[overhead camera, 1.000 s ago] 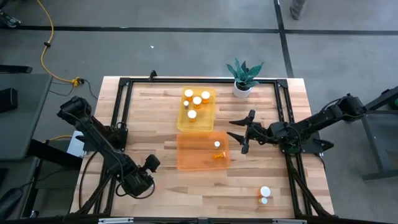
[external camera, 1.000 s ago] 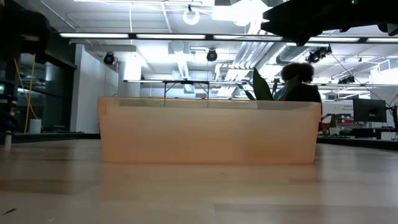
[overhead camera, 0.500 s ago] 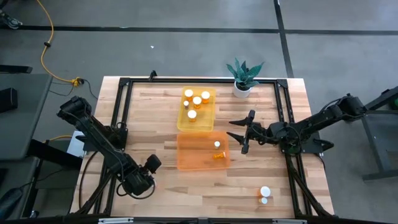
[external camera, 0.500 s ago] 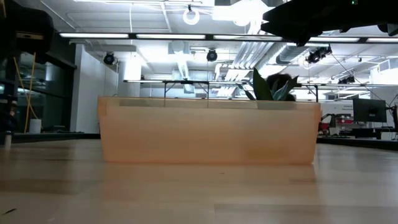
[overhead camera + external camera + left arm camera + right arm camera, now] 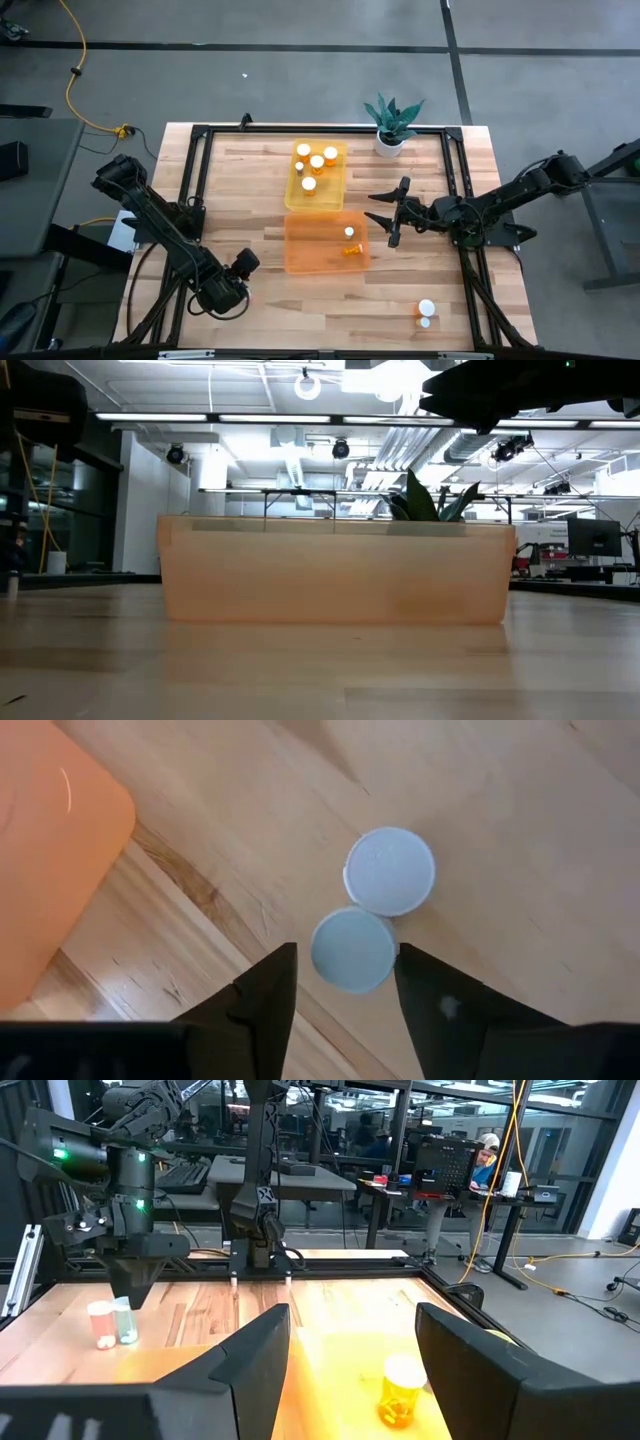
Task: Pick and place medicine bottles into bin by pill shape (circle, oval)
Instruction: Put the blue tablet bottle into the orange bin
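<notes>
In the left wrist view my left gripper (image 5: pixel 347 955) points down over two upright medicine bottles, and I see only their white caps. Its open fingers stand on either side of the smaller cap (image 5: pixel 351 949), and the larger cap (image 5: pixel 389 871) lies just beyond. The right wrist view shows this gripper (image 5: pixel 125 1295) right above both bottles (image 5: pixel 111 1325). In the high view the left gripper (image 5: pixel 240 268) hides them. My right gripper (image 5: pixel 390 225) is held level and open beside the orange bin (image 5: pixel 300 255).
The orange bin holds two bottles (image 5: pixel 350 240), and the yellow bin (image 5: pixel 334 190) behind it holds several. Two more bottles (image 5: pixel 426 314) stand at the near right. A potted plant (image 5: pixel 391 125) is at the far edge. The orange bin's corner (image 5: pixel 50 850) lies close to my left gripper.
A person seen beyond the bin in the low view has gone out of sight. Arms and bottles stand as before.
</notes>
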Controlling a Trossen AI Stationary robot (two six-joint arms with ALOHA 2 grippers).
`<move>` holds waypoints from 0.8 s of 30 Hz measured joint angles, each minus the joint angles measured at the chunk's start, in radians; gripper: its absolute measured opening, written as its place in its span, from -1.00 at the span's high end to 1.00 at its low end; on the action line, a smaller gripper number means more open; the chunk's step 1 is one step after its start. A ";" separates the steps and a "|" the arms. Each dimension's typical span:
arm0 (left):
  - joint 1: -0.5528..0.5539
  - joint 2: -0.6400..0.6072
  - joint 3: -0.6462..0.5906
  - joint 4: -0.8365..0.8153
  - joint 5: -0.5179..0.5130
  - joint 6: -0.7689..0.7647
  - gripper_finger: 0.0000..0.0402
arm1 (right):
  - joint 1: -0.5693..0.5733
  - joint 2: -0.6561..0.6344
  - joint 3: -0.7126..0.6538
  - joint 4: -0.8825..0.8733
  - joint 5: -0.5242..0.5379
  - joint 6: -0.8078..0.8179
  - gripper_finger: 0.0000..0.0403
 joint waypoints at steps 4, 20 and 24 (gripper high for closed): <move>0.000 0.000 0.000 0.000 -0.002 -0.001 0.22 | 0.000 0.000 0.000 0.000 0.000 0.000 -0.05; 0.020 0.000 0.000 -0.003 0.008 -0.019 0.22 | 0.000 0.000 0.000 0.000 0.000 0.000 -0.05; 0.019 0.000 0.000 -0.002 0.020 -0.008 0.28 | 0.000 0.000 0.000 0.000 0.000 0.000 -0.05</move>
